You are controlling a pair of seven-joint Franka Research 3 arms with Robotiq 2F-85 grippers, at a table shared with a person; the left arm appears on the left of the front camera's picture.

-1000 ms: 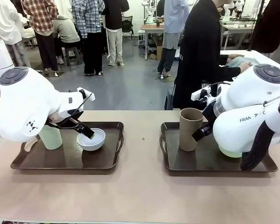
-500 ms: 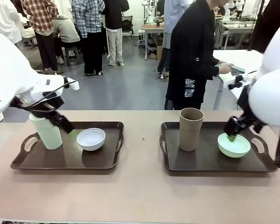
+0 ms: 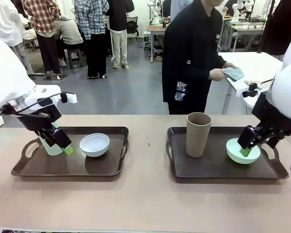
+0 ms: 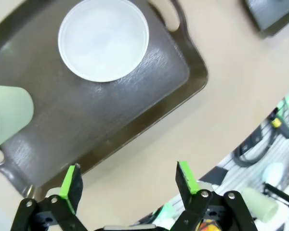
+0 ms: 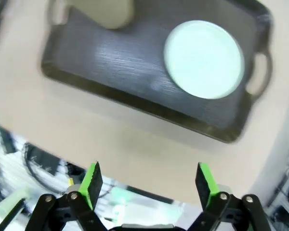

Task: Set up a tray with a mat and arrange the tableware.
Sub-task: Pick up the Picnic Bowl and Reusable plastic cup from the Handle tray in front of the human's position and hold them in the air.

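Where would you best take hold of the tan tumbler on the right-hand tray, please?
Probably by its rim, from above, with one finger inside. The tan tumbler stands upright, open-mouthed and handleless, and the mint green bowl sits apart to its right on the same dark tray.

Bright, even overhead light, soft sheen on my right-hand tray (image 5: 111, 53), blur and edge-bend across both my wrist views.

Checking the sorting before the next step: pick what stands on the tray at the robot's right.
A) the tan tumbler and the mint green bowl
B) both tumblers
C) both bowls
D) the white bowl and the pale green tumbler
A: in the front view the right-hand tray carries the tan tumbler at its left end and the mint green bowl towards its right end.
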